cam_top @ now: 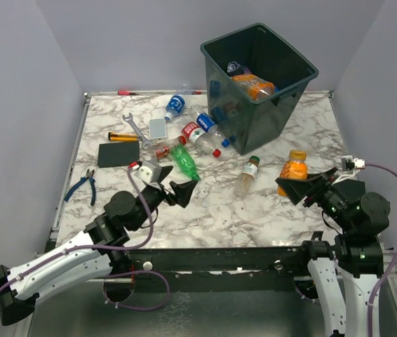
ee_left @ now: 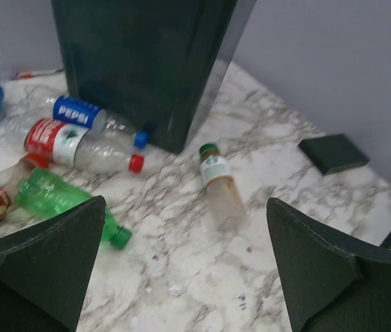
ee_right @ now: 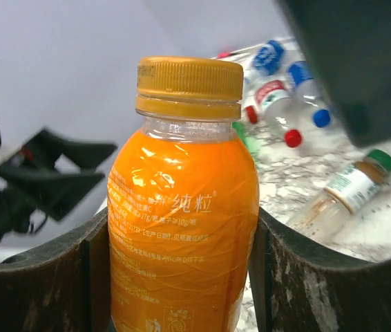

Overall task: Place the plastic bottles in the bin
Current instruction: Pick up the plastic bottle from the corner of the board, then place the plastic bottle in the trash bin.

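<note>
White capitals spell PEPSI on the blue label of a clear bottle (ee_left: 88,116) lying at ten o'clock in the left wrist view. The orange drink bottle (ee_right: 182,221) carries 纯粒 in pale characters; its finer print is illegible.

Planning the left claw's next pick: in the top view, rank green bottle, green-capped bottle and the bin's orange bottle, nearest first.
1. Green bottle, lying just beyond the left claw.
2. Green-capped bottle, lying off to its right.
3. Orange bottle, inside the bin at the back.
</note>
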Controlling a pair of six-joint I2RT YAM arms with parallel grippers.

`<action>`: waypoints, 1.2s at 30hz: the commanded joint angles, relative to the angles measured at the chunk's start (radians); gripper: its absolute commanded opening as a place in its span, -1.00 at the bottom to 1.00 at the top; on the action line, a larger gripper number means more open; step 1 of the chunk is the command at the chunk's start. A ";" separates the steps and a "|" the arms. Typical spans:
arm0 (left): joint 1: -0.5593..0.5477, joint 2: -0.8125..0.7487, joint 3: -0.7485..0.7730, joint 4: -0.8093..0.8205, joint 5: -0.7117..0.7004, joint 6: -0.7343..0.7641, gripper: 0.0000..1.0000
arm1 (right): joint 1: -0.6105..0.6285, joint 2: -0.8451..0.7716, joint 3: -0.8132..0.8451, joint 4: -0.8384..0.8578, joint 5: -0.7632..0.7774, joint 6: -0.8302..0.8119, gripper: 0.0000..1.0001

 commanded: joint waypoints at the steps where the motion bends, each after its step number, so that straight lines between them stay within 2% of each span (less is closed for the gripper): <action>1: 0.000 -0.085 -0.046 0.277 0.114 -0.066 0.98 | 0.032 -0.022 0.001 0.103 -0.217 -0.104 -0.24; 4: 0.000 -0.071 -0.006 0.271 0.088 -0.017 0.98 | 0.043 0.038 0.022 0.191 -0.212 -0.101 -0.26; 7: 0.000 -0.056 0.043 0.214 0.047 -0.010 0.98 | 0.087 0.150 0.111 0.217 -0.205 -0.137 -0.27; 13: 0.000 -0.108 0.072 0.183 0.037 -0.077 0.98 | 0.138 0.315 0.253 0.290 -0.230 -0.167 -0.28; 15: 0.000 -0.127 0.072 0.179 0.032 -0.087 0.98 | 0.179 0.358 0.260 0.325 -0.245 -0.176 -0.30; 18: -0.001 -0.145 0.070 0.176 0.027 -0.104 0.98 | 0.302 0.405 0.265 0.283 -0.150 -0.266 -0.31; 21: 0.000 -0.149 0.060 0.188 0.049 -0.131 0.98 | 0.505 0.445 0.198 0.362 -0.015 -0.281 -0.31; 25: 0.000 -0.149 0.046 0.210 0.086 -0.157 0.98 | 0.786 0.505 0.117 0.501 0.243 -0.317 -0.30; 28: 0.000 -0.161 0.046 0.216 0.129 -0.176 0.98 | 0.881 0.544 0.018 0.664 0.295 -0.282 -0.30; 32: 0.000 -0.156 0.051 0.216 0.185 -0.194 0.99 | 0.934 0.547 -0.136 0.898 0.337 -0.211 -0.29; 36: 0.000 -0.072 0.071 0.204 0.268 -0.232 0.98 | 0.977 0.588 -0.201 1.022 0.357 -0.182 -0.25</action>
